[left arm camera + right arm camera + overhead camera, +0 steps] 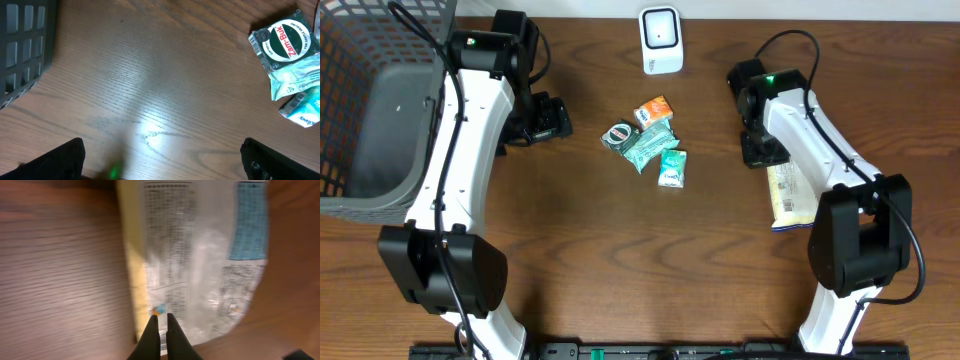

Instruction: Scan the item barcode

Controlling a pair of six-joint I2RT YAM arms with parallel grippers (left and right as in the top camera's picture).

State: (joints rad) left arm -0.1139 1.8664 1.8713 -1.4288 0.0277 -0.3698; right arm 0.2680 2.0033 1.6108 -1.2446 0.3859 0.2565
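Right gripper [160, 316]: jaws were pressed together, tips over the edge of the flat packet [200, 255]; whether they pinched any film could not be told.
Flat packet: probably the item to scan; it lay on the table [580, 230] at the right, printed face up, well apart from the scanner [660, 40] at the far edge.
Barcode: not made out, as the print was blurred in the wrist view.
Left gripper [162, 155]: jaws were spread wide and held nothing, above bare wood just left of the small sachets [650, 145].
Basket [370, 110]: stood at the far left.
Risk, grip: shut jaws on a thin, slick edge could slide off, leaving the packet on the table.
Risk, lift: held by one end, the limp packet would sag or fold and could hide the code from the scanner.
Risk, path: a low carry toward the scanner could sweep the sachets aside.
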